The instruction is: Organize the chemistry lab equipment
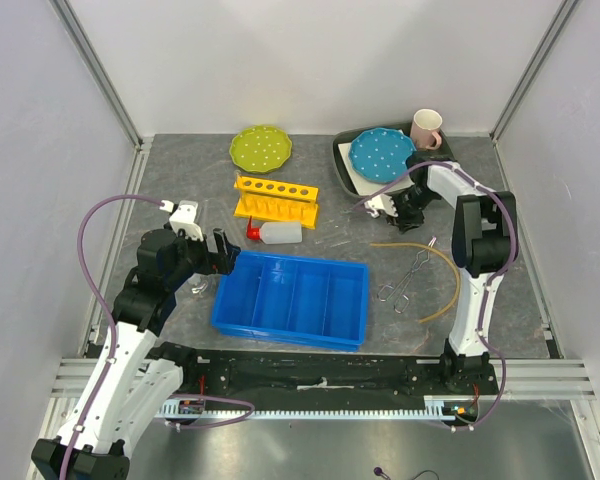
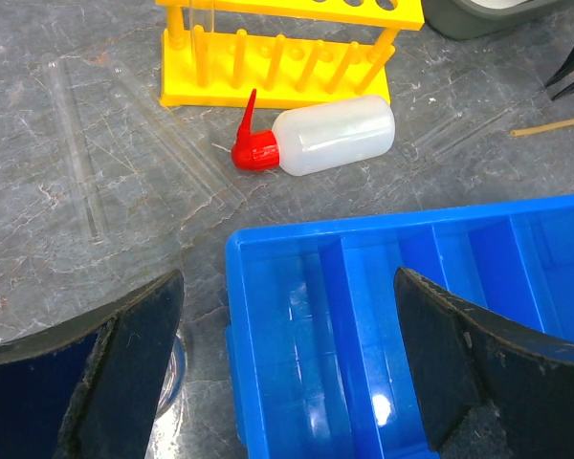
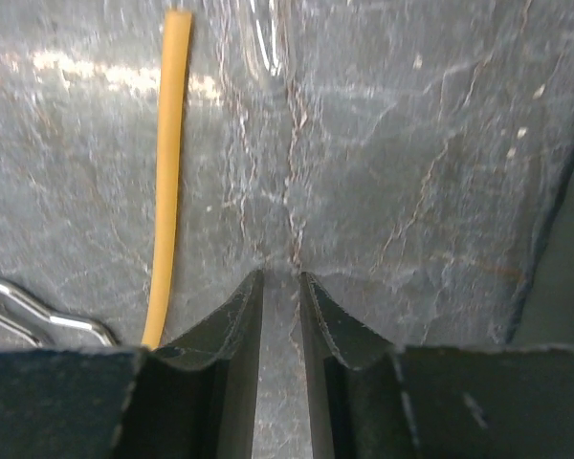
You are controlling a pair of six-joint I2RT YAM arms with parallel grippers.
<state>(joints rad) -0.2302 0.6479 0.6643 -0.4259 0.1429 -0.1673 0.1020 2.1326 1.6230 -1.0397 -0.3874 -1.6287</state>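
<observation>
The yellow test-tube rack (image 1: 275, 197) stands mid-table, and it also shows in the left wrist view (image 2: 277, 57). The white squeeze bottle with the red cap (image 1: 278, 233) lies on its side in front of it (image 2: 330, 139). The metal tongs (image 1: 408, 275) and the tan rubber tube (image 1: 442, 272) lie at the right. The tube also runs along the left of the right wrist view (image 3: 167, 172). My left gripper (image 1: 223, 257) (image 2: 289, 282) is open and empty over the left end of the blue bin (image 1: 292, 298). Small clear glassware (image 2: 177, 368) sits under its left finger. My right gripper (image 1: 388, 208) (image 3: 280, 274) is nearly closed with its tips at the table, and I see nothing between them.
The blue divided bin (image 2: 268, 258) sits front centre. A green dotted plate (image 1: 260, 148), a blue dotted plate (image 1: 382, 153) on a dark tray and a pink-handled mug (image 1: 427, 128) stand at the back. Clear glass tubes (image 2: 81, 153) lie on the table left of the rack.
</observation>
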